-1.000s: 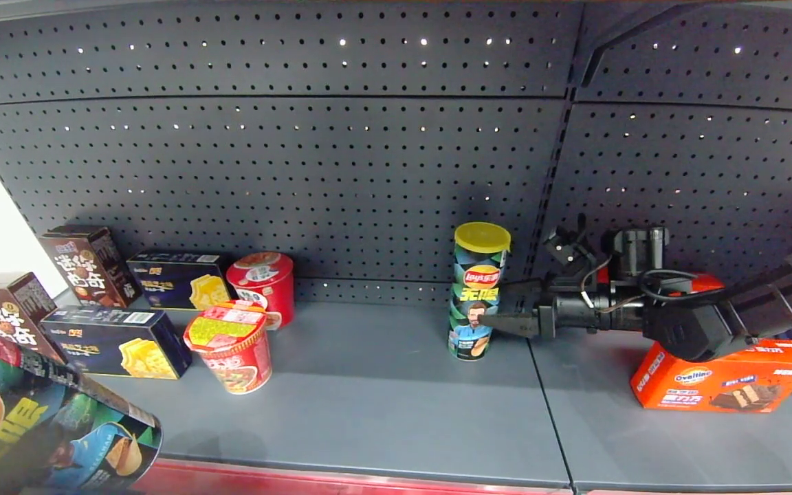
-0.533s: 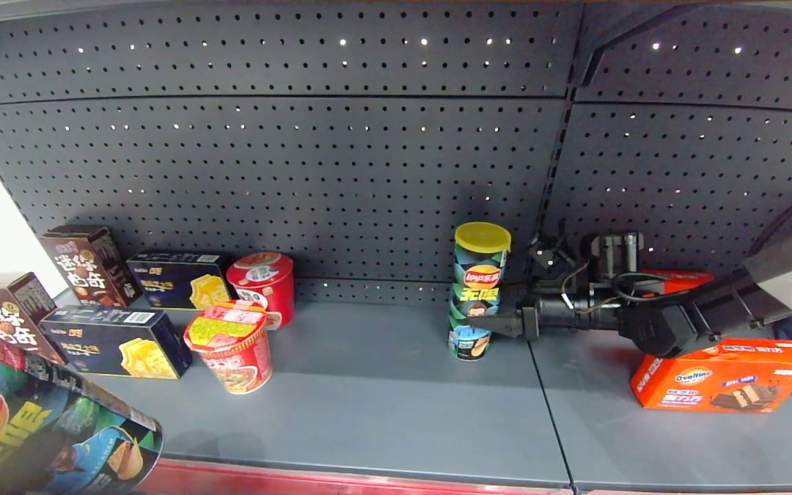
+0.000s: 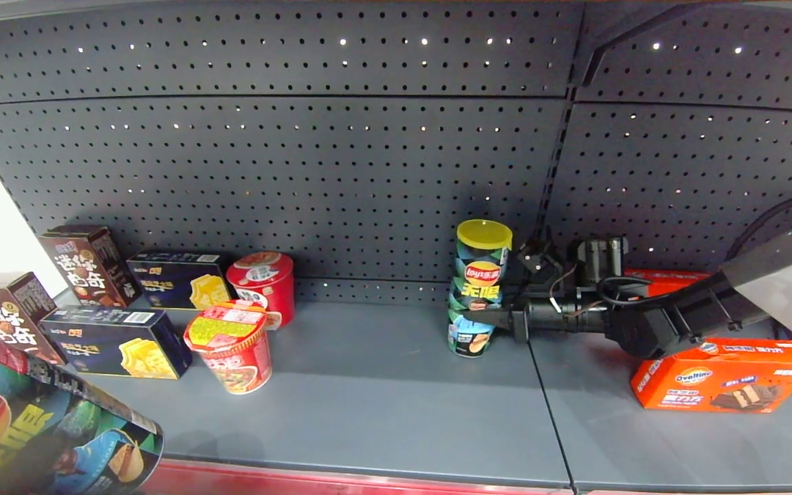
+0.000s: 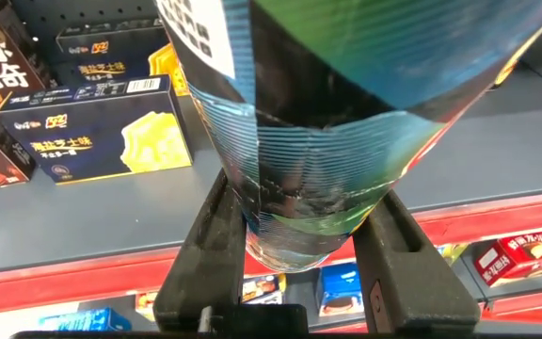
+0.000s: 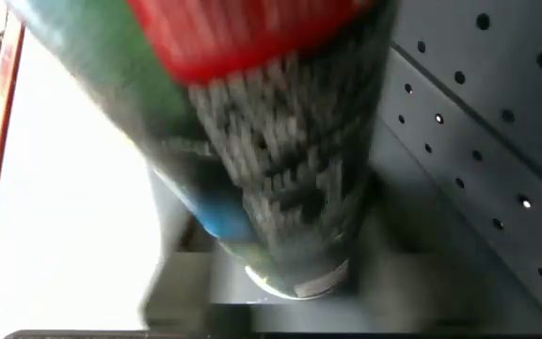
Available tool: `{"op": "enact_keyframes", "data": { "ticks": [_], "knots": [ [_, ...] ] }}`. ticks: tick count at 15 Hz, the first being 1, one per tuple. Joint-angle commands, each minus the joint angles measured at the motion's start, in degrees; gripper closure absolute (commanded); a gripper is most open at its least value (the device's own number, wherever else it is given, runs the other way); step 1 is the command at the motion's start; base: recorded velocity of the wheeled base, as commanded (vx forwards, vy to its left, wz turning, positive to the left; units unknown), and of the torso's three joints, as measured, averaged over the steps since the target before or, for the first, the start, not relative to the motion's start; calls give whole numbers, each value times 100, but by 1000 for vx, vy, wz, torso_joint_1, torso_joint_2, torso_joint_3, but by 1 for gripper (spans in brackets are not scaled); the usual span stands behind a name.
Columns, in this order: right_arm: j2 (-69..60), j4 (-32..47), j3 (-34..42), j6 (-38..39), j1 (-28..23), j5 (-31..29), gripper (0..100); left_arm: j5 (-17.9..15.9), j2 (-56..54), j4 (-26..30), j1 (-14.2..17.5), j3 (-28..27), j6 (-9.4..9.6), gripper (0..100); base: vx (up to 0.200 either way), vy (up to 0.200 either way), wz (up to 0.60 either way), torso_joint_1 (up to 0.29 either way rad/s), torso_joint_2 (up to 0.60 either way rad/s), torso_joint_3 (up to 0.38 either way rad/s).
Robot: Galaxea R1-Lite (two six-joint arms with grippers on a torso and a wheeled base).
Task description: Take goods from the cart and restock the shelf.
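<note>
The right claw [image 3: 489, 317] is closed across the lower half of the yellow-lidded chip can [image 3: 480, 289], its fingers narrowed to the can's width. The can stands near the back of the shelf board [image 3: 368, 405], close to the pegboard [image 3: 300, 172], its lid tipped slightly toward 1 o'clock; whether its base sits flat I cannot tell. The orange chocolate-bar box [image 3: 722, 381] lies at 4 o'clock from the can, with the arm passing above it; the front noodle cup [image 3: 231, 347] stands well apart at 9 o'clock.

The left claw [image 4: 304, 202] grips a second chip can [image 4: 318, 113] near one end, a finger pressed on each side; in the head view that can hangs at 7 o'clock from the navy box [image 4: 102, 137], out in front of the shelf's edge.

Risks, as I judge them: a tall, narrow can let go while leaning or not fully seated would likely topple and roll toward the front edge; fingers that open unevenly or draw back at an angle could drag it over; the arm, if it draws back low, might scrape the orange box and shove it. The left can, with most of its length overhanging the grip, could slip, or swing into the navy box or the cups when brought in.
</note>
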Motion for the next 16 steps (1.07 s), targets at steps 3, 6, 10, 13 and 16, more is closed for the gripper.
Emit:
{"op": "enact_keyframes", "data": {
  "ticks": [3,6,10,13,16],
  "knots": [
    [-977,-19,511,260,332,-218,100,-17,-6,-1,-6,124,8,100,0,0,0,0,0,0],
    [-1838,-115,1153,497,719,-578,100,-17,-129,-1,-6,160,-1,100,0,0,0,0,0,0],
    [-3121,-168,2542,541,1009,-1070,100,-17,-217,-1,-6,89,-1,100,0,0,0,0,0,0],
    [-3552,-845,3508,524,1017,-1088,100,-8,-322,-1,-6,-7,-1,100,0,0,0,0,0,0],
    [-3684,-1346,4176,532,1026,-1088,100,0,-366,-1,3,-16,-1,100,0,0,0,0,0,0]
  ]
}}
